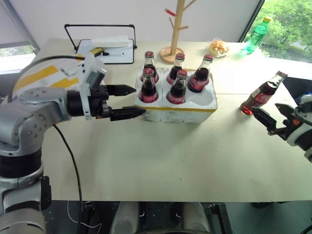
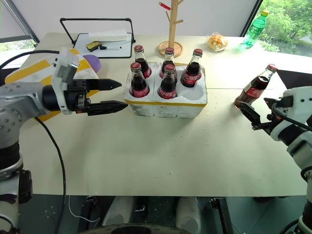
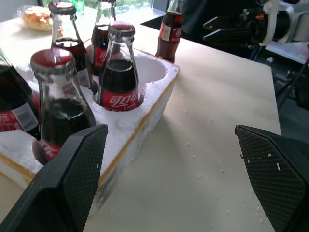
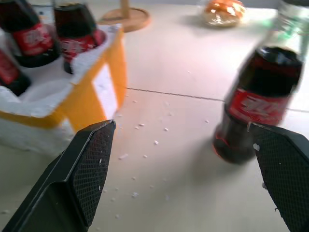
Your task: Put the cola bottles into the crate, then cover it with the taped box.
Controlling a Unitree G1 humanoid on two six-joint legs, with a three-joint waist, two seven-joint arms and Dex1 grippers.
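Note:
The crate [image 1: 202, 111], a white styrofoam tray with a yellow strip, sits mid-table with several cola bottles [image 1: 178, 87] upright in its wells; its near-right well [image 3: 153, 71] is empty. One more cola bottle [image 1: 263, 92] stands alone on the table to the right. My left gripper [image 1: 140, 100] is open at the crate's left end, holding nothing. My right gripper [image 2: 254, 108] is open just in front of the lone bottle [image 4: 258, 104], apart from it. The taped box [image 1: 43, 76], with its yellow bands, lies at the left behind my left arm.
A wooden mug tree [image 1: 176, 29], a snack bag [image 1: 219, 47] and a green plastic bottle [image 1: 256, 35] stand at the back. A black-framed tray [image 1: 105, 48] sits back left. Styrofoam crumbs dot the table in front of the crate.

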